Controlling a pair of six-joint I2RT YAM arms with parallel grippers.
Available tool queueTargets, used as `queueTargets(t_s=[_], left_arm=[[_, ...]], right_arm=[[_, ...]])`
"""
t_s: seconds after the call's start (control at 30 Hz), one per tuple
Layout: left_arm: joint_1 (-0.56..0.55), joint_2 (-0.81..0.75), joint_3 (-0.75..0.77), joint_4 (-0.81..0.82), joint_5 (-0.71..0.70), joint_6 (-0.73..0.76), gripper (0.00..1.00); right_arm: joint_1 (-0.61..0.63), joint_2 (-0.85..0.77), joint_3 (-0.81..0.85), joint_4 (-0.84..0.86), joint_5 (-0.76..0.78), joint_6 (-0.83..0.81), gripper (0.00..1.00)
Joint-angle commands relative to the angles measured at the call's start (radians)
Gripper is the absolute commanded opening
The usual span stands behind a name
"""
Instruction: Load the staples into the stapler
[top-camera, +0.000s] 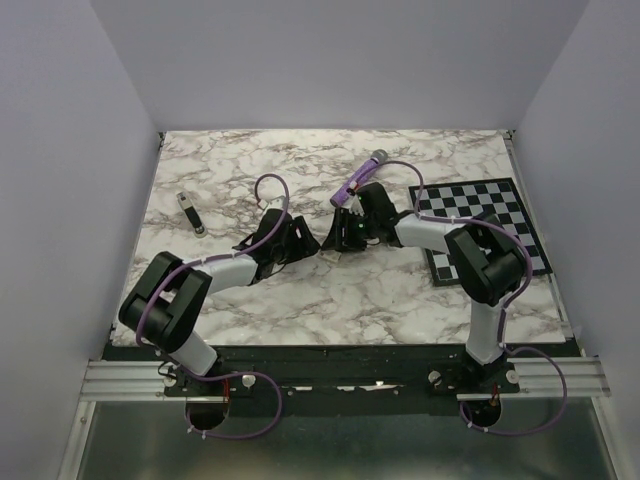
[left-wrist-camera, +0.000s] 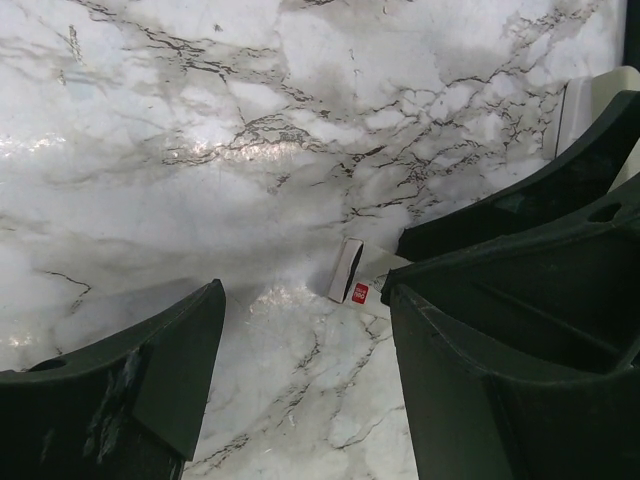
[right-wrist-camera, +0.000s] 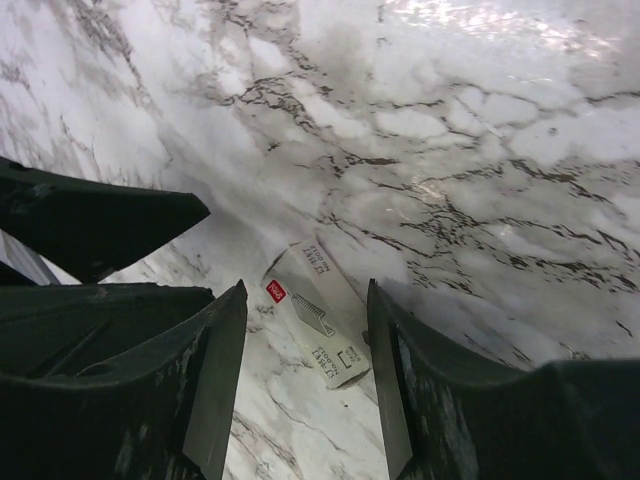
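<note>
Here the staples box (right-wrist-camera: 320, 325), likely light, crushable cardboard, lies at the surface (top-camera: 350, 300) centre, stapler (top-camera: 190, 212) at ten o'clock; right gripper (right-wrist-camera: 307, 300) straddles it unclamped: pinch its long sides; left gripper (left-wrist-camera: 305, 300) gapes empty.

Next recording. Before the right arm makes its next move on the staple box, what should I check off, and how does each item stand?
1. Box lies between the fingers of the right tool: ok.
2. Right tool gripping the box: not ok, a gap shows beside one finger.
3. Left tool open and empty: ok.
4. Clearance between the two tools: cannot tell, they sit very close together.
5. Stapler free: ok, it lies apart at the left, untouched.
6. Stapler opened for loading: cannot tell, too small in the top view.
</note>
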Motion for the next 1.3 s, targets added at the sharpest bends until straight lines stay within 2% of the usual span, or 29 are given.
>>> queueTargets(t_s=[0.0, 0.27, 0.43, 0.7, 0.93, 1.1, 1.27], left_arm=[[0.003, 0.015, 0.016, 0.034, 0.029, 0.012, 0.75], [0.003, -0.021, -0.016, 0.034, 0.014, -0.008, 0.74], [0.003, -0.152, -0.073, -0.011, -0.087, -0.031, 0.74], [0.001, -0.390, -0.139, -0.110, -0.229, -0.025, 0.75], [0.001, -0.438, -0.166, -0.144, -0.227, -0.013, 0.75], [0.001, -0.426, -0.176, -0.138, -0.174, -0.021, 0.75], [-0.002, -0.410, -0.192, -0.123, -0.123, -0.039, 0.75]], right_arm=[[0.009, 0.030, 0.044, -0.051, -0.109, -0.100, 0.58], [0.010, 0.048, 0.089, -0.134, -0.145, -0.201, 0.53], [0.010, 0.079, 0.144, -0.175, -0.133, -0.267, 0.52], [0.044, 0.144, 0.242, -0.290, -0.202, -0.370, 0.50], [0.114, 0.191, 0.316, -0.415, -0.245, -0.525, 0.50], [0.122, 0.078, 0.264, -0.386, -0.118, -0.510, 0.50], [0.114, -0.080, 0.124, -0.309, 0.058, -0.393, 0.50]])
